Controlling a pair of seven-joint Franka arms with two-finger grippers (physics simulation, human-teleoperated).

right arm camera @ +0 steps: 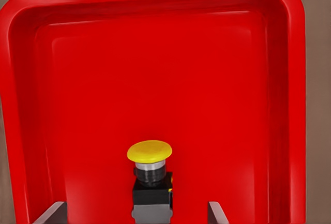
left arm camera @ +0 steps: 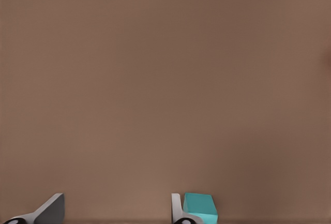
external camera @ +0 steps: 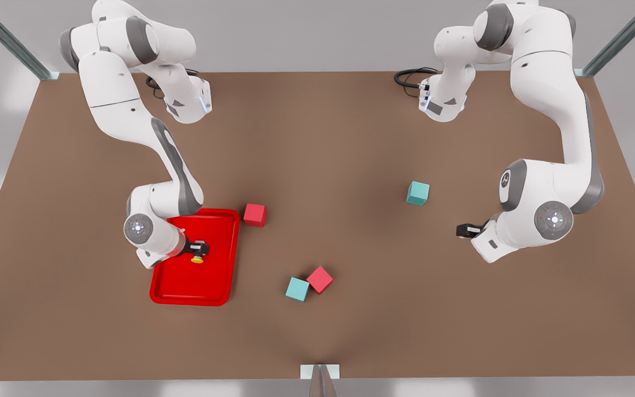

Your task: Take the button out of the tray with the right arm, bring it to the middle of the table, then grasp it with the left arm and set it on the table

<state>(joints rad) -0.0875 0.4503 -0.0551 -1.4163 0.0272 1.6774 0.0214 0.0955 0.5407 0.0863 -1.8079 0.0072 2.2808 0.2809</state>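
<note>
The right end effector (external camera: 198, 249), fingers spread, is straddling the yellow button (right arm camera: 149, 152) in the tray (external camera: 224, 275); nothing lifted yet. The left end effector (external camera: 463, 230) is waiting, spread.

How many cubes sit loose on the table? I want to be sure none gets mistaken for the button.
4. One red cube beside the tray, a teal cube and red cube touching near the middle, one teal cube toward the front view's right.

My right hand (external camera: 198, 252) hangs low, fingers (right arm camera: 51, 212) spread wide — my left hand (external camera: 463, 230) waits well apart, fingers (left arm camera: 49, 209) parted too.
</note>
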